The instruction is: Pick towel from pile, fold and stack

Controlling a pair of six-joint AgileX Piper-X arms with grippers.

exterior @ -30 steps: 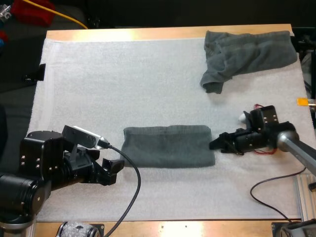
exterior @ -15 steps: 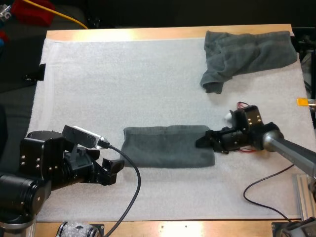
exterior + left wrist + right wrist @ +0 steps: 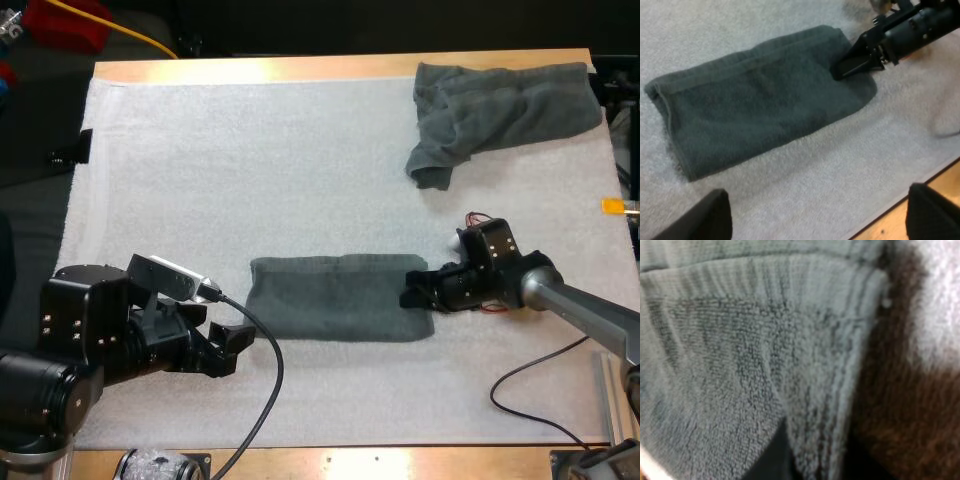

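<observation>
White mat (image 3: 300, 160) bears a folded towel (image 3: 330, 298), right tool (image 3: 408, 293) at its edge.

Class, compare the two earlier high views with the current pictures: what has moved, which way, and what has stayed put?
The right hand slid left, from just off the right end of the folded towel onto that edge. It has gripped the edge. The left hand, open, the folded towel and the crumpled towel stayed put.
</observation>
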